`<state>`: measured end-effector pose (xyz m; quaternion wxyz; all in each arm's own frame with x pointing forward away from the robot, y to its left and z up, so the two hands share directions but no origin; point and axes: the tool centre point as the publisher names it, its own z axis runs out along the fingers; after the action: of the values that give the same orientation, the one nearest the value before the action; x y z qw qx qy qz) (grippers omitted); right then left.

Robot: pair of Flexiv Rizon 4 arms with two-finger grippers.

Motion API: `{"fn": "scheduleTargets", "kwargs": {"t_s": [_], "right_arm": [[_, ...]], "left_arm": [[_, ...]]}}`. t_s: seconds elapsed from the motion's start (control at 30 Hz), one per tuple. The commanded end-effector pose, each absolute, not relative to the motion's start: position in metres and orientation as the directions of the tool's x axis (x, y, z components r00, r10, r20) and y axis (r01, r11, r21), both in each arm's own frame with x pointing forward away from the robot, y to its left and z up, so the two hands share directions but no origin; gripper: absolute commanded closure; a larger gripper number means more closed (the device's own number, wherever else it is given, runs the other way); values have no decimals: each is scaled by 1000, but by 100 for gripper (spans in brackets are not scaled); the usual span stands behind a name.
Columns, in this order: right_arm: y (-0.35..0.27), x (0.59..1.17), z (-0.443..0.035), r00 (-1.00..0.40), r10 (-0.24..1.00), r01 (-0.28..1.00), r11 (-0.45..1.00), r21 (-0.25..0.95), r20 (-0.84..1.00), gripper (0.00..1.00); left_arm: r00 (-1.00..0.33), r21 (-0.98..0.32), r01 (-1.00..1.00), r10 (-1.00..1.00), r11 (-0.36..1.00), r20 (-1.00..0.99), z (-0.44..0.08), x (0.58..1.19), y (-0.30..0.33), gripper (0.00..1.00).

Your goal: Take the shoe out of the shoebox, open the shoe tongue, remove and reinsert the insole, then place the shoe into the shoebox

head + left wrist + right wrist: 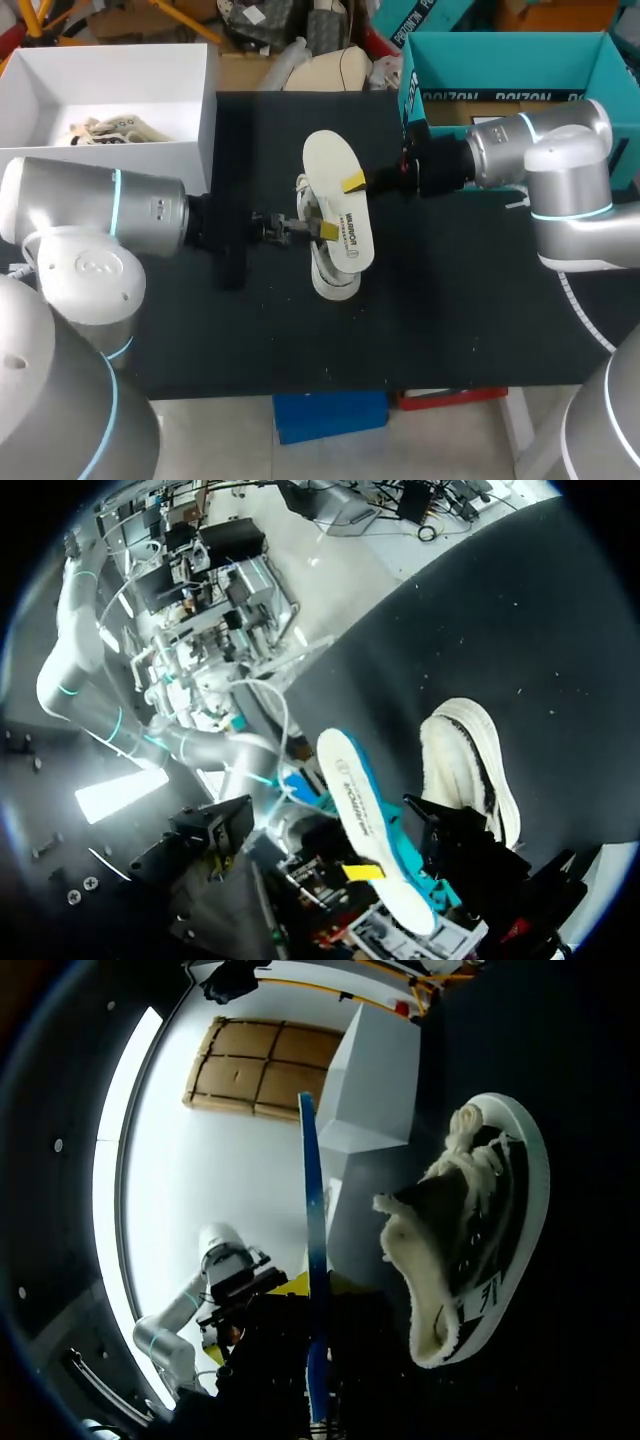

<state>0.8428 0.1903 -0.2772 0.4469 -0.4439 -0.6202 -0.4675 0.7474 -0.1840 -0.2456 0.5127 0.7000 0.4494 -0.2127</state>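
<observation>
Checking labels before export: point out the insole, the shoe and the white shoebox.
insole (332, 160): head view, on its bare white face.
shoe (485, 1230): right wrist view, on the dark side of the upper.
shoebox (120, 75): head view, on the white inner wall.

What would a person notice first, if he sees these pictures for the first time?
The pale insole catches the eye first: the right gripper holds it over the middle of the black table, out of the shoe that lies just under it. The left gripper is at the shoe's side. A white shoebox stands open at the table's far left corner.
</observation>
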Motion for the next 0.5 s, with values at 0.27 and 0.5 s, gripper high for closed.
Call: {"fn": "scheduleTargets", "kwargs": {"t_s": [0.27, 0.5], "right_arm": [[191, 844, -277, -205, 134, 968, 171, 181, 969, 100], [191, 844, -277, -205, 134, 968, 171, 181, 969, 100]], "left_arm": [[447, 570, 664, 868, -484, 215, -239, 744, -183, 0], [414, 530, 712, 885, -459, 211, -239, 748, -188, 0]]}}
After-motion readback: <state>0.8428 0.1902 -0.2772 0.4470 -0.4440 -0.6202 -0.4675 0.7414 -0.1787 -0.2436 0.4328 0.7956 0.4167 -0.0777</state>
